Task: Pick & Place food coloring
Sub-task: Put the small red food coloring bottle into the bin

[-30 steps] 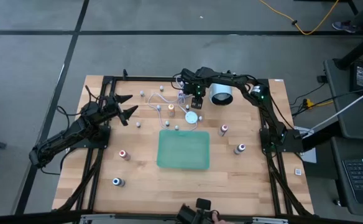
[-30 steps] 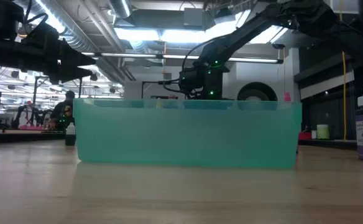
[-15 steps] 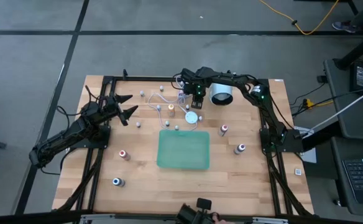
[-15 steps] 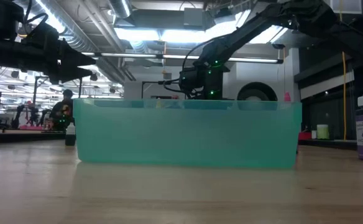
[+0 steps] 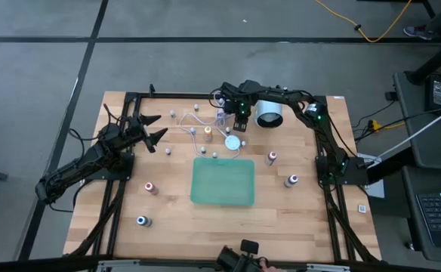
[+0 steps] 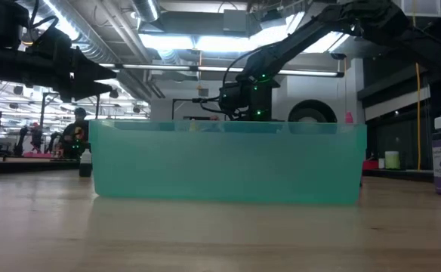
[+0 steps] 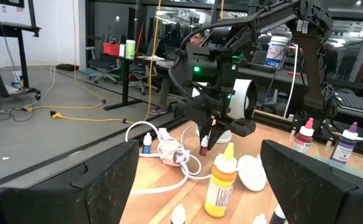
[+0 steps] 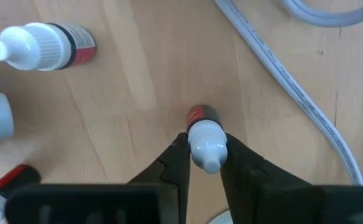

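Small food coloring bottles stand scattered on the wooden table around a green tray (image 5: 223, 181). My right gripper (image 8: 205, 140) points down at the far middle of the table (image 5: 235, 121), shut on one tiny bottle with a white cap and red label (image 7: 203, 148). Other bottles stand upright on their bases: an orange-yellow one (image 7: 222, 180), a pink-topped one (image 5: 271, 157), a violet one (image 5: 291, 180), a red-topped one (image 5: 150, 187) and a blue-topped one (image 5: 141, 221). My left gripper (image 5: 160, 127) waits open at the table's left, pointing level toward them. My right gripper pinches the bottle's white cap (image 8: 197, 134) between its two fingers (image 8: 178, 162), which come from above and point down. The bottle stands upright below the fingers, its red-labelled body (image 8: 200, 115) toward the table. Whether its base still rests on the wood, I cannot tell.
A coiled white cable (image 7: 169, 149) and a white round disc (image 5: 234, 141) lie right beside the held bottle. A large white cylinder (image 5: 268, 113) is just to the right of it. Another bottle stands upright close by. Bare wood lies near the table's front edge.
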### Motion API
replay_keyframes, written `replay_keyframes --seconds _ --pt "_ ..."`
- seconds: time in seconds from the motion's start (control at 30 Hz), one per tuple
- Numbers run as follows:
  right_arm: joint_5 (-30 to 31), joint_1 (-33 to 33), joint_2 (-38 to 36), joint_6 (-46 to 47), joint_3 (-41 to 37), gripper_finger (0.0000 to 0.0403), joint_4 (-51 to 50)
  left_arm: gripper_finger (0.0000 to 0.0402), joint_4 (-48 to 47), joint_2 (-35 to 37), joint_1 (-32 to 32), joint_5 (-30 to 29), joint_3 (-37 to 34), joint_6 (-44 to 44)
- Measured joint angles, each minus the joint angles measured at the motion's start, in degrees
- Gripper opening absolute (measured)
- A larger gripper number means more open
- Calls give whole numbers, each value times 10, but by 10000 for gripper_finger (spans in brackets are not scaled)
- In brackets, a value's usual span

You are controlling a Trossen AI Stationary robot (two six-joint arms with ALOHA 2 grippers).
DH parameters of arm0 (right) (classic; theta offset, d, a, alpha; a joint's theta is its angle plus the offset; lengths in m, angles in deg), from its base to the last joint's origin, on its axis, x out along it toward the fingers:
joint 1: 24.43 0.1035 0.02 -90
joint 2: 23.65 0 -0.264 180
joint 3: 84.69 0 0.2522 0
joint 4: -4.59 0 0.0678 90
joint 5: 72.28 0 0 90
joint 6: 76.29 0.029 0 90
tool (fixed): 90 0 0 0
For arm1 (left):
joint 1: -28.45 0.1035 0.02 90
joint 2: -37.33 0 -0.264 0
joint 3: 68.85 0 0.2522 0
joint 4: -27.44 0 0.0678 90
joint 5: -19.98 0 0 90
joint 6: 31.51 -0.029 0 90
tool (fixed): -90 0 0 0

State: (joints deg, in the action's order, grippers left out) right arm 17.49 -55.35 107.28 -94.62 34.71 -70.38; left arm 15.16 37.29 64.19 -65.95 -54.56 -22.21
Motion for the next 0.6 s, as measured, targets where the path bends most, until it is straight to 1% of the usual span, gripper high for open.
replay_keyframes --seconds 0.3,0.6 --pt "0 -3 0 0 0 80 0 333 0 0 0 0 0 0" --pt "0 -5 0 0 0 133 4 333 0 0 0 0 0 0"
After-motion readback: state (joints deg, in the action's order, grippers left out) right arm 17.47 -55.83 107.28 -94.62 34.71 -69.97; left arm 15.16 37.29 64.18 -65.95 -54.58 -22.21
